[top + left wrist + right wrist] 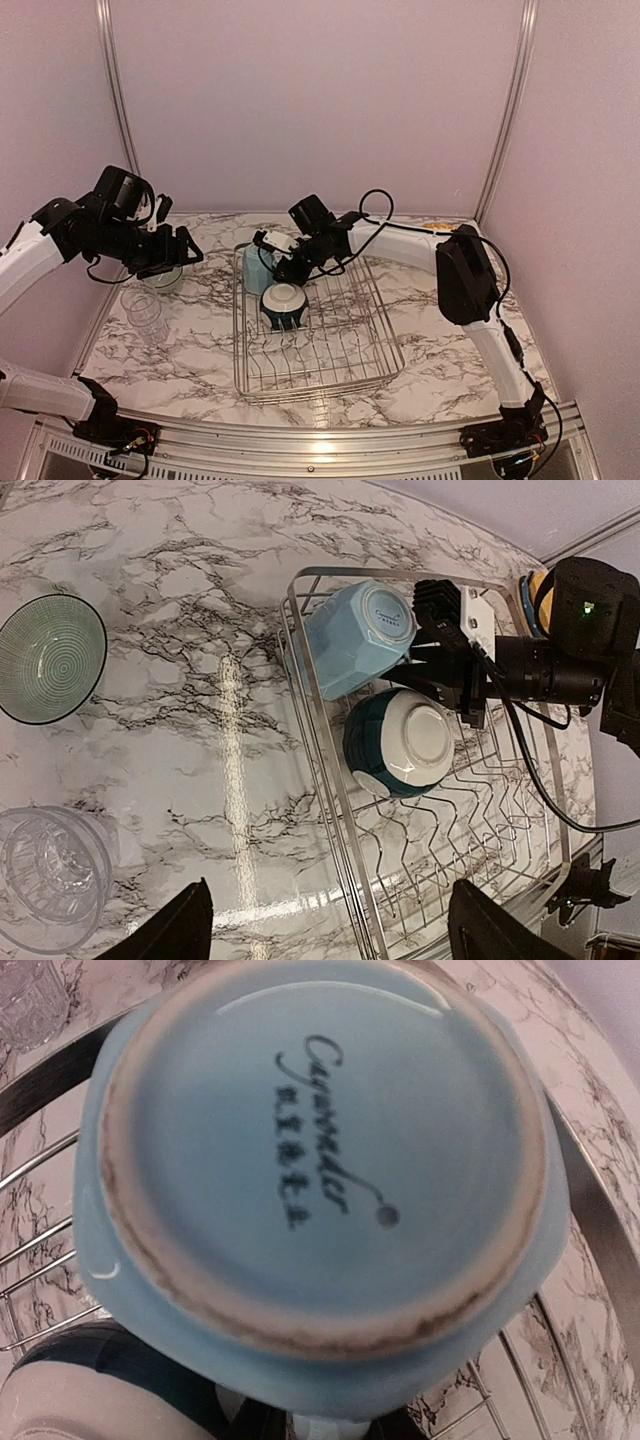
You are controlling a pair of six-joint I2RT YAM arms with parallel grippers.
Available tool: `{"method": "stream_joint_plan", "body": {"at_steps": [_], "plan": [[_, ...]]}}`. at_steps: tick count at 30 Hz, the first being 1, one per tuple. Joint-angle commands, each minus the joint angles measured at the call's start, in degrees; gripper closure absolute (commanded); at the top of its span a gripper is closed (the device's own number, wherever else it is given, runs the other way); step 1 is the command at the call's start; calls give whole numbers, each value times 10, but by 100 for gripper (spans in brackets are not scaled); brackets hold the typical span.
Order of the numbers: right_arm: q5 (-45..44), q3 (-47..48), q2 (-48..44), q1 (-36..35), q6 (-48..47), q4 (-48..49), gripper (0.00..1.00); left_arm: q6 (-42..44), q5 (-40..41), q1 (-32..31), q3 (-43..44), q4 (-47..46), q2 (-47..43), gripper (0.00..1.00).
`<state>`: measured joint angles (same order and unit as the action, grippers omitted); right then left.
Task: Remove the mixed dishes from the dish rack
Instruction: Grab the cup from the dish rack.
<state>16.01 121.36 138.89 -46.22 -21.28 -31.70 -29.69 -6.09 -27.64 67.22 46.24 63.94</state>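
Note:
The silver dish rack (340,380) (330,770) holds a light blue mug (256,268) (355,635) upside down at the far left corner. An overturned dark-teal-and-white bowl (284,305) (400,742) rests just in front of it. My right gripper (283,262) (415,670) (330,1430) is at the mug's base, its dark fingers shut on a pale blue piece of the mug (320,1160), which fills the right wrist view. My left gripper (185,255) (330,910) hangs open and empty above the table at the rack's left side.
A grey-green bowl (165,278) (50,658) and stacked clear glasses (145,315) (50,875) stand on the marble table left of the rack. A yellow plate's rim (437,227) (540,595) shows at the far right behind the right arm. Upright prongs fill the rack's near half.

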Motion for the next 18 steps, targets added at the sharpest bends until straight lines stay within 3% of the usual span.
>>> {"method": "stream_joint_plan", "body": {"at_steps": [1, 6, 9, 18], "plan": [[40, 19, 22, -2, -24, 1, 84, -12, -21, -4, 29, -11, 32, 17], [35, 21, 18, -2, -31, 2, 91, -15, -36, -8, 47, -13, 66, 17], [23, 26, 13, -2, -29, 0, 100, -11, -43, -8, 62, -14, 82, 17], [7, -64, -69, 4, 17, 77, 100, -41, -23, -9, 70, -61, 75, 17]]}}
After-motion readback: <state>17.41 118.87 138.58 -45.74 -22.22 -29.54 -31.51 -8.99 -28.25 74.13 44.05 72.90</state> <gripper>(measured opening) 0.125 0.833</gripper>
